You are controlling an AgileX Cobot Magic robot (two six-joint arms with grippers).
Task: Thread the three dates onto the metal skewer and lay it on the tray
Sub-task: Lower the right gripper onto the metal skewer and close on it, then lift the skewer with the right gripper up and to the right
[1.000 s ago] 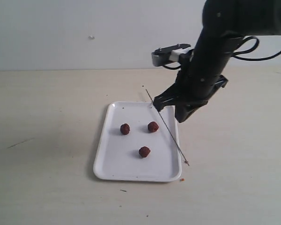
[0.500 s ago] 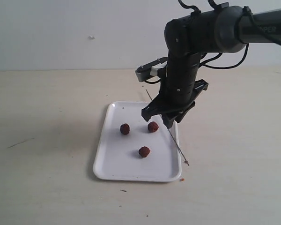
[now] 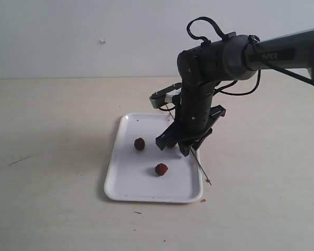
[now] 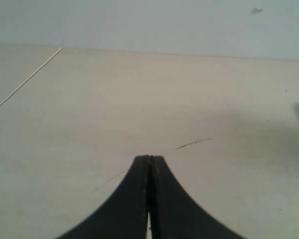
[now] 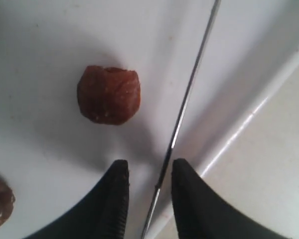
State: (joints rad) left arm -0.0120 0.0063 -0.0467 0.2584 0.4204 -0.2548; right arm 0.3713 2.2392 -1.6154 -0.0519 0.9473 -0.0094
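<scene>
Exterior view: a pale beige surface [image 3: 52,172] meets a pale wall [image 3: 68,31]. The flat white rectangular tray [image 3: 146,194] holds three wrinkled reddish-brown dates [image 3: 139,144], one half hidden by the black right hand [image 3: 174,148]. The thin grey metal skewer [image 3: 201,173] crosses the tray's rim, its upper part hidden. Left wrist view: the black left hand [image 4: 149,160] is pressed together. Right wrist view: jaws apart astride the skewer, one date cut off

Three dark wrinkled dates [image 3: 139,144] [image 3: 161,169] [image 5: 108,94], one thin metal skewer [image 5: 185,99], one white tray [image 3: 126,178]
</scene>
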